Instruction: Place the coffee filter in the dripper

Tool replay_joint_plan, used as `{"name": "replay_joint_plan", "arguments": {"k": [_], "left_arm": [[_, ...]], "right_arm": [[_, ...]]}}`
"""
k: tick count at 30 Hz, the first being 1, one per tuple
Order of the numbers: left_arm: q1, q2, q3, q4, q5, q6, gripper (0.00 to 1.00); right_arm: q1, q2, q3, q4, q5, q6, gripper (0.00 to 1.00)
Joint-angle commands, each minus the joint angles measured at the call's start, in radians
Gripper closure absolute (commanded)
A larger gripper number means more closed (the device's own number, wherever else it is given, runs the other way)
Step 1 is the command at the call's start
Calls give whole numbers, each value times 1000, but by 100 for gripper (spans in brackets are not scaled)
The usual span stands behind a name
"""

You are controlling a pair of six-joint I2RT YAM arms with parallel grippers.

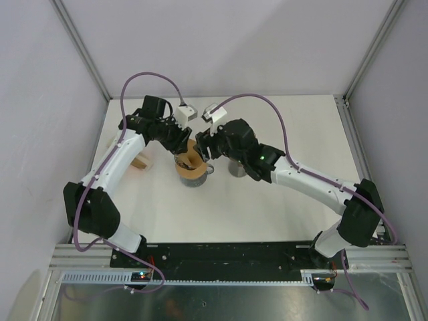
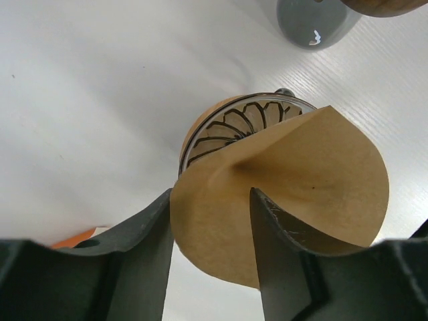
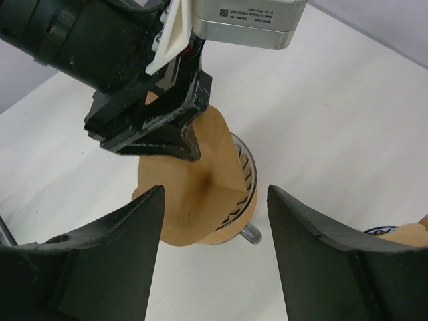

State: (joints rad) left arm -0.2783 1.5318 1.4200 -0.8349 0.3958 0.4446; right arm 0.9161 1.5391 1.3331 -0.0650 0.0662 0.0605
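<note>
A brown paper coffee filter (image 1: 190,159) stands folded in the glass dripper (image 1: 194,177) with its wooden collar, at the table's middle. Its tip is in the ribbed cone (image 2: 234,124) and most of it leans out over the rim (image 2: 301,180). My left gripper (image 2: 212,194) is open, with its fingers on either side of the filter's upper edge. Whether they touch the paper I cannot tell. My right gripper (image 3: 214,190) is open and empty, hovering just above the filter (image 3: 194,194) and dripper (image 3: 249,170). The left gripper's fingers (image 3: 180,144) show at the filter's upper edge.
A grey cup (image 1: 235,167) stands right of the dripper, under the right arm, and shows in the left wrist view (image 2: 314,23). A small wooden holder (image 1: 140,162) sits left of the dripper. Frame posts and white walls bound the table.
</note>
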Motion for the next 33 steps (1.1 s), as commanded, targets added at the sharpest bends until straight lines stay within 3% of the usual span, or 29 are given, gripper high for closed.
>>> {"name": "replay_joint_plan", "arguments": {"k": [1,8,13,25,33], "left_arm": [[9,-31,41,3,12,-9,44],[32,-40,67,3,62,-9,23],[99,-37,76,3,127,-25,3],[200,-91,41,35,101,-15,1],[248,-147,-68,75,66,-1,0]], "right_arm": [[6,12,26,81,17,7,35],[37,71,93,4,21,-18,47],[48,121,157,-63,23,-22,63],[50,280,324,-240,96,-43,98],[71,503,580,-506,69,-95,100]]}}
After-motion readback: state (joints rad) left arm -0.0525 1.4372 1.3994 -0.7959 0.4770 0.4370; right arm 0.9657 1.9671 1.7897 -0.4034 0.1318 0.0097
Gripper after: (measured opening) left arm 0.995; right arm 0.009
